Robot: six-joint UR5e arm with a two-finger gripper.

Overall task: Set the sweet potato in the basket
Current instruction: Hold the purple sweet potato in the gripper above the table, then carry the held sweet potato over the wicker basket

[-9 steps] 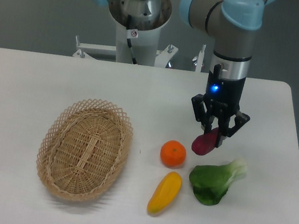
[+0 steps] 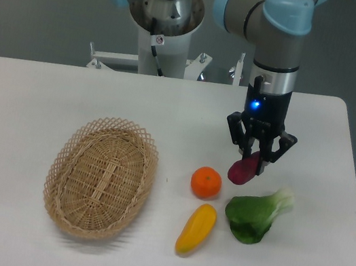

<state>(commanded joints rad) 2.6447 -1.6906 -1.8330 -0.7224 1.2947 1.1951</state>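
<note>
The magenta sweet potato [image 2: 244,170] is pinched at its upper end by my gripper [image 2: 254,157], which is shut on it; whether its lower end touches the table cannot be told. The oval wicker basket [image 2: 71,155] lies at the left of the table, far from the gripper, with nothing inside it.
A round orange fruit [image 2: 206,182] sits just left of the sweet potato. A yellow-orange elongated vegetable [image 2: 196,228] lies below it, and a green leafy vegetable [image 2: 257,214] lies right under the gripper's right side. The robot base [image 2: 163,27] stands behind the table.
</note>
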